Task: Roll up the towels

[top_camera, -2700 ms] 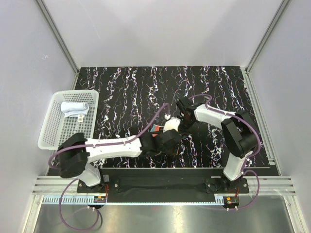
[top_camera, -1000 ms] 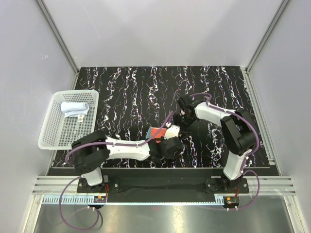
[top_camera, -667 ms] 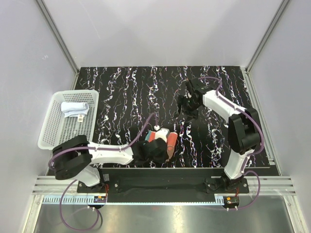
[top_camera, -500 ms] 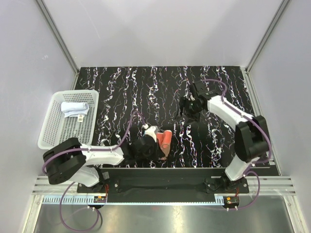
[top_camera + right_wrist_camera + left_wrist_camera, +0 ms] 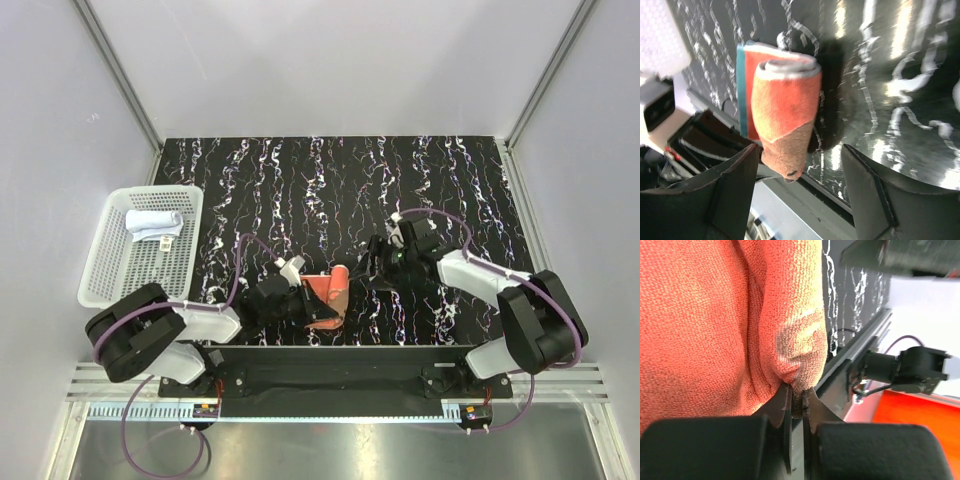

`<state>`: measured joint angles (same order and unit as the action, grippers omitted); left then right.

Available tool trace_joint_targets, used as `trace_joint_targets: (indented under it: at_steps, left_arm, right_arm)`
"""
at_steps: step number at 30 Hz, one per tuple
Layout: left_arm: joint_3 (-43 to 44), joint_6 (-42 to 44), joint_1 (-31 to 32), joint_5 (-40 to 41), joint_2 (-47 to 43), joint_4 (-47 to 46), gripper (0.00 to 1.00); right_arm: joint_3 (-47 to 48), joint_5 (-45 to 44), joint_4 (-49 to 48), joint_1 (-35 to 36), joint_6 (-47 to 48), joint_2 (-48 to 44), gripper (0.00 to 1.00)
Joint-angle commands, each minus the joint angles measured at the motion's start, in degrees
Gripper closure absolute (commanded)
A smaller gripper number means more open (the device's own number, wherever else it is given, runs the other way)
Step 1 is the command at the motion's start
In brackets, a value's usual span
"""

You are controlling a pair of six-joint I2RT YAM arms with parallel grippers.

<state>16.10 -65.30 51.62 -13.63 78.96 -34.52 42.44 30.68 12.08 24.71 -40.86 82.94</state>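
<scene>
The rust-brown towel (image 5: 328, 292) lies loosely rolled near the table's front edge, its roll (image 5: 785, 102) red-orange with a teal edge (image 5: 742, 90) beside it. My left gripper (image 5: 300, 303) is shut on a corner of this towel (image 5: 715, 315), pinching the cloth between its fingertips (image 5: 797, 395). My right gripper (image 5: 370, 266) stands open just right of the roll, nothing held. In the right wrist view its gripper (image 5: 800, 160) faces the roll's brown end, apart from it. The pale towel (image 5: 153, 222) lies rolled in the basket.
A white perforated basket (image 5: 115, 275) sits at the left edge of the black marbled table (image 5: 300, 180). The table's front rail (image 5: 805, 200) runs right below the rust-brown towel. Grey walls enclose the far and side edges.
My left gripper has dragged the rust-brown towel left and toward the front edge. My right arm swung out toward the far side, then came back near, beside the roll.
</scene>
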Motion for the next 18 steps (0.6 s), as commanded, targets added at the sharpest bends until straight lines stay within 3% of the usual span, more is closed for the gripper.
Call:
trace_joint_targets:
  at_steps: [1, 10, 14, 15, 18]
  left_arm:
    - [-0.5, -3.2, -0.7, -3.6, 1.6, -8.8, 1.0]
    - [-2.0, -5.6, -1.3, -4.0, 4.2, -12.2, 1.0]
    - [-2.5, -5.7, -1.7, -4.1, 4.2, -12.3, 1.0]
    - [-2.5, -5.7, -1.7, -4.1, 4.3, -12.3, 1.0]
    - [-1.7, -5.3, -1.7, -4.6, 4.7, -11.4, 1.0]
  right_arm:
    - [-2.7, 3.2, -12.2, 3.0, -4.3, 0.0, 0.27]
    - [-6.1, 2.6, -26.7, 8.4, -10.3, 9.1, 0.33]
    - [-7.0, 2.1, -27.9, 8.5, -10.6, 10.1, 0.47]
    - [-7.3, 1.9, -27.9, 8.5, -10.6, 10.1, 0.56]
    - [-7.3, 1.4, -26.8, 8.6, -10.1, 10.1, 0.71]
